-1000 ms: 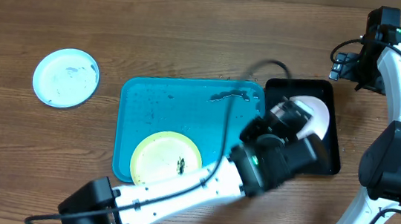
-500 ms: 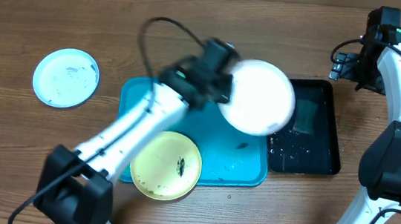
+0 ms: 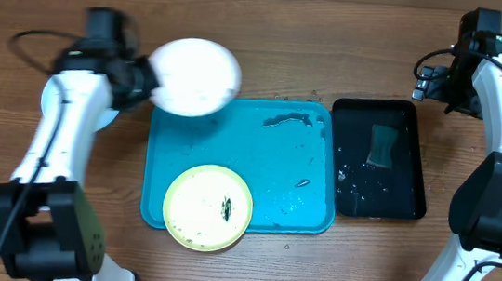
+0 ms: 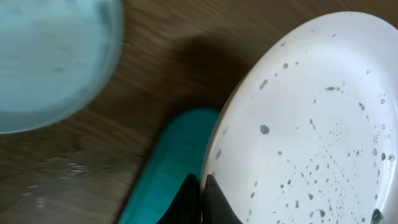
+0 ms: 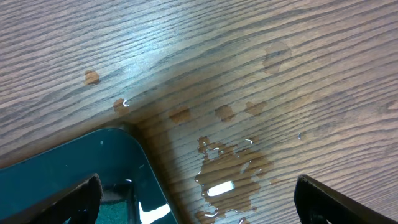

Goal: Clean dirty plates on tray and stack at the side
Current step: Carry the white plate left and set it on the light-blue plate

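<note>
We see the left fingers [image 4: 200, 198] clenched on the rim of the white plate [image 3: 197, 77], pinching its edge between them. The plate hangs tilted above the counter [image 3: 290, 32], at 11 o'clock from the turquoise tray [image 3: 267, 161], and its lower edge overlaps the tray's far-left corner in the overhead view. From the left wrist camera, we find the plate's face dotted with small grey specks and droplets.

The mint plate [image 4: 50, 62] lies flat on the counter at 9 o'clock from the tray, apart from it and mostly hidden under the left arm in the overhead view. The yellow plate [image 3: 198, 200] sits at 7 o'clock in the tray with a dark smear right of its middle, and its near edge reaches out over the tray's rim. The bare floor of the tray is wet, with a dark streak near its far rim at 1 o'clock.

Just beside the tray at 3 o'clock stands a black tray [image 3: 386, 194] with a grey-green sponge [image 3: 383, 145] lying in its far half. The right fingers [image 3: 428, 84] hover at 1 o'clock from the black tray, released and spread wide with nothing between them. Below them, we see a small puddle [image 5: 227, 177] on the counter next to the black tray's corner.
</note>
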Motion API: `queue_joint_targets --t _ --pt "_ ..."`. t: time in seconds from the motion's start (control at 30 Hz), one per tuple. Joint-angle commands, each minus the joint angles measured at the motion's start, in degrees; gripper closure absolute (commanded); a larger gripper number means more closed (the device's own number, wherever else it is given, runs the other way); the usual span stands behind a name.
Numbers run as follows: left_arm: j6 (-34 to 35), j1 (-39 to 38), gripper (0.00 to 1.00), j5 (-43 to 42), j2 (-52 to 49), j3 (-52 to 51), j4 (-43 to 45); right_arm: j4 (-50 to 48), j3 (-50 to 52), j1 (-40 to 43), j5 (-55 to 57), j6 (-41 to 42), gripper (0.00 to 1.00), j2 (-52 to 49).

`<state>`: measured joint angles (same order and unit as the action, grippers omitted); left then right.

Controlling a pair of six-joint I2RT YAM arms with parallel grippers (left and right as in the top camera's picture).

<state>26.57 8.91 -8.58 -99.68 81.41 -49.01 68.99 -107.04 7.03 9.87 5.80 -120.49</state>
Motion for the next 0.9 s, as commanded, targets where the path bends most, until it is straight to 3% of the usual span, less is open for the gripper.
queue_joint_targets --t 0.0,0.37,0.6,0.87 --pt "-1.3 7.1 0.96 0.3 -0.3 0.4 -1.6 -0.2 -0.5 -0.2 0.4 0.3 0.00 1.0" --pt "0.9 22.8 0.96 10.7 -0.3 -3.8 1.6 -0.2 -0.5 -0.2 0.4 0.3 0.00 1.0" --pt "0.9 23.7 0.96 10.6 -0.3 -10.8 12.8 -0.2 -0.5 -0.2 0.4 0.3 0.00 1.0" --pt "0.8 23.7 0.96 12.2 -0.3 -12.3 17.9 -0.2 -0.5 -0.2 0.4 0.3 0.00 1.0"
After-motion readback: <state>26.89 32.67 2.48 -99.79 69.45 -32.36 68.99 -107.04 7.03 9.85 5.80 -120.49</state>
